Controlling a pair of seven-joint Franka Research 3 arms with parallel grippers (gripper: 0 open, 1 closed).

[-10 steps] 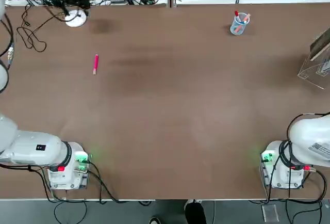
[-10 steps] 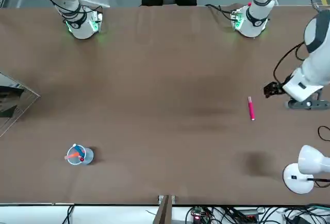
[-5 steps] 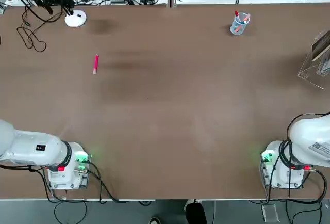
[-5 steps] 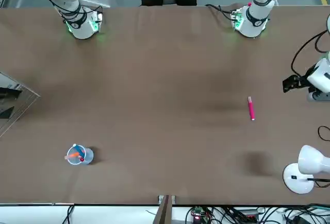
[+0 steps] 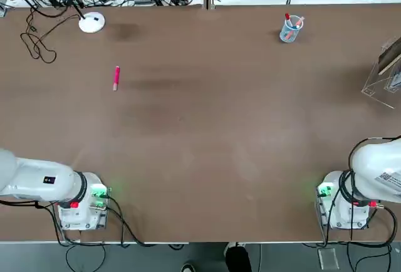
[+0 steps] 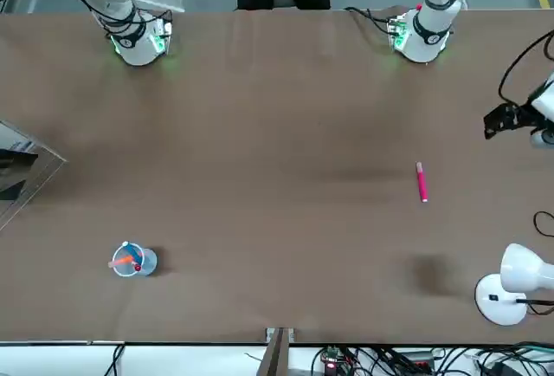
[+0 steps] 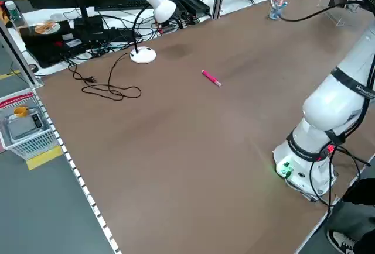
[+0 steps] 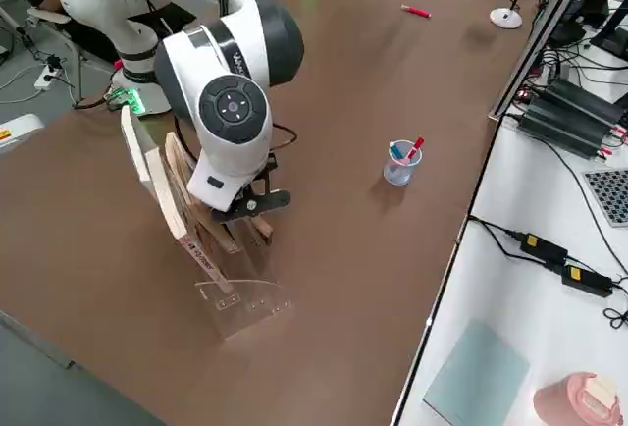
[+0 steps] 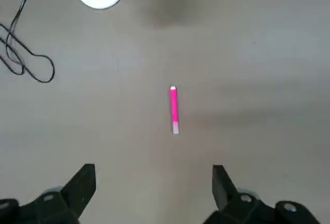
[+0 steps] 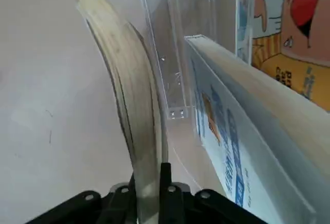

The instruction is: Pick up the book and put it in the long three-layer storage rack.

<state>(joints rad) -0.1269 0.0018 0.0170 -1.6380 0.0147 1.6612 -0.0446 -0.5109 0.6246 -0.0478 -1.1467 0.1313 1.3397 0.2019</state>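
The book (image 10: 131, 110) stands on edge with its pale page edge bowed, just in front of the clear long three-layer storage rack (image 10: 175, 53) at the table's right edge. My right gripper (image 10: 150, 178) is shut on the book's lower edge. Seen from the right side, that gripper (image 8: 250, 208) sits low among the leaning books in the rack (image 8: 243, 308). A second book (image 10: 242, 131) with blue print rests in a tier beside it. My left gripper (image 9: 152, 182) hangs open high over the table's left part, holding nothing, and shows at the picture's right edge in the front view (image 6: 511, 120).
A pink pen (image 5: 116, 77) lies on the left part of the table. A white desk lamp (image 5: 91, 22) and a looped black cable (image 5: 34, 43) sit at the far left corner. A clear cup of pens (image 5: 291, 29) stands at the far right.
My left gripper has drawn back toward the table's left edge, still open. The right gripper and the book have shifted slightly.
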